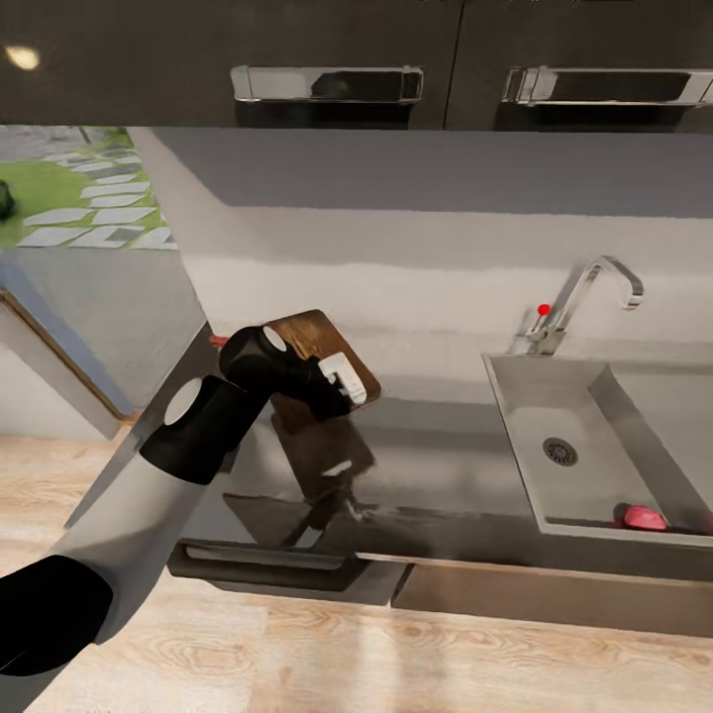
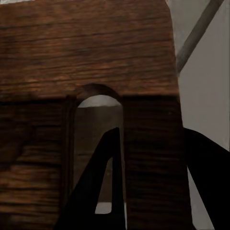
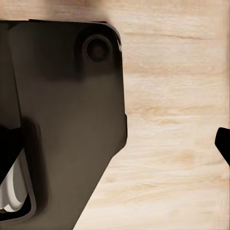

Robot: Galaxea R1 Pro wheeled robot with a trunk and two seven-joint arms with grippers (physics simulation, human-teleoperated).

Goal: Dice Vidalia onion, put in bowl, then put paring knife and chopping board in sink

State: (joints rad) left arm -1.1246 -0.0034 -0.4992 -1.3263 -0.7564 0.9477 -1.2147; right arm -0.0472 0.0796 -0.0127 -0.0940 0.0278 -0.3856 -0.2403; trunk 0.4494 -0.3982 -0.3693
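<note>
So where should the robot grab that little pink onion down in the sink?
Probably from straight above, fingers closing across the round middle of the Vidalia onion. It sits low in the sink, tight against the near wall, so a sideways reach looks blocked. It is round with no handle, so the widest part seems the safest hold. The left gripper is at the chopping board.

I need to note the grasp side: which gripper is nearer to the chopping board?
Left. The left gripper is at the chopping board, its fingers at the slot handle. The right gripper points at the wooden floor, away from the board.
</note>
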